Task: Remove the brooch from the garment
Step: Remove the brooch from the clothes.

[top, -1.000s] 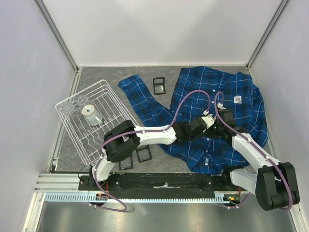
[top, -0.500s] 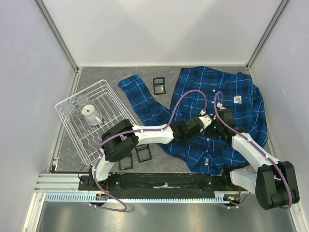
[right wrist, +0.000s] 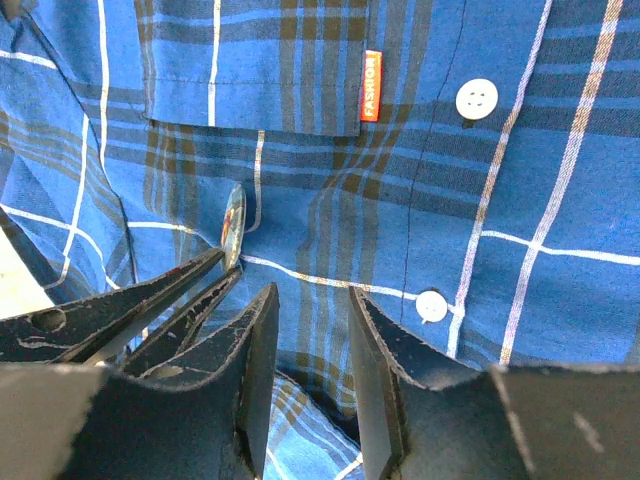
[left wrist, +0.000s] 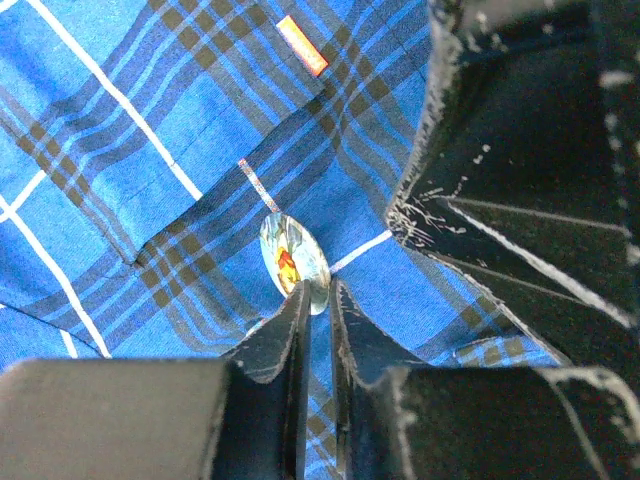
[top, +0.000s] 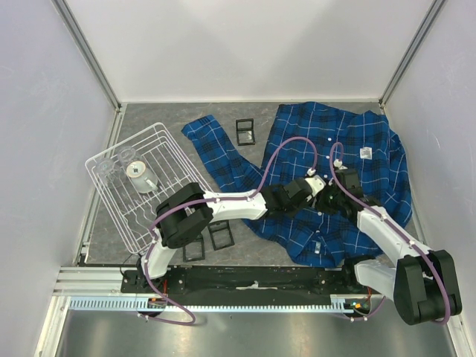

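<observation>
The garment (top: 357, 149) is a blue plaid shirt spread over the right of the table. The brooch (left wrist: 290, 258) is a small oval glassy pin with an orange picture, fixed below the pocket; it also shows in the right wrist view (right wrist: 233, 222). My left gripper (left wrist: 318, 295) is shut on the brooch's lower edge, its thin fingers (right wrist: 190, 275) reaching in from the left. My right gripper (right wrist: 307, 300) sits just right of the brooch, its jaws open over the shirt. In the top view both grippers (top: 316, 186) (top: 327, 195) meet mid-shirt and hide the brooch.
A white wire rack (top: 126, 216) with a cup (top: 139, 174) stands at the left. Black square frames lie by the sleeve (top: 245, 131) and near the front edge (top: 221, 236). An orange label (right wrist: 371, 85) and white buttons (right wrist: 477, 98) are on the shirt.
My left gripper has shifted slightly left with the brooch. The right gripper has stayed almost in place.
</observation>
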Controlling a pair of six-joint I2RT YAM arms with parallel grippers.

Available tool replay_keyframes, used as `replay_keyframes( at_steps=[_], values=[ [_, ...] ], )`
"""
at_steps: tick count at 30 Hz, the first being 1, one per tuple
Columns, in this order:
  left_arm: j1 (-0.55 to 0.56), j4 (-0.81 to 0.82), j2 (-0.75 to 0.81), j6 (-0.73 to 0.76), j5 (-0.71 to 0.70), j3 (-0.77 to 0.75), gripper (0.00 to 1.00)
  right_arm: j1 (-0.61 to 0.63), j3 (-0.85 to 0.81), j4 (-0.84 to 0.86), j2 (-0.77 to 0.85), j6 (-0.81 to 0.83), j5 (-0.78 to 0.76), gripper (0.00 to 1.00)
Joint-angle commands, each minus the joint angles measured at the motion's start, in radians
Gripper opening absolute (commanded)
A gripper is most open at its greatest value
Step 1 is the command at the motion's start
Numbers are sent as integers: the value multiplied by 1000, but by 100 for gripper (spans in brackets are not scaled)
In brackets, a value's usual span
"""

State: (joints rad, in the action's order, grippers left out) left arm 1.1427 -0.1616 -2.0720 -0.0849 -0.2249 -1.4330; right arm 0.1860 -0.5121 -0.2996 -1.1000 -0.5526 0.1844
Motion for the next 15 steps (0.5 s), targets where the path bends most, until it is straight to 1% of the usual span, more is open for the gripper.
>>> replay_keyframes(
  at_steps=[1,3,8,11,15],
  values=[
    [-11,10,23,-13,-2,-17,11,0,15,43,6,13,21,41],
    [-11,2,24,-18,4,-20,7,0,15,53,-7,11,41,41],
    [-12,-9,65,-39,32,-14,3,0,18,80,-38,25,78,41],
    [-17,-9,102,-56,81,-1,2,1,20,86,-28,42,82,41],
    [-32,-15,121,-87,215,5,2,1,14,85,-18,45,87,41]
  ],
)
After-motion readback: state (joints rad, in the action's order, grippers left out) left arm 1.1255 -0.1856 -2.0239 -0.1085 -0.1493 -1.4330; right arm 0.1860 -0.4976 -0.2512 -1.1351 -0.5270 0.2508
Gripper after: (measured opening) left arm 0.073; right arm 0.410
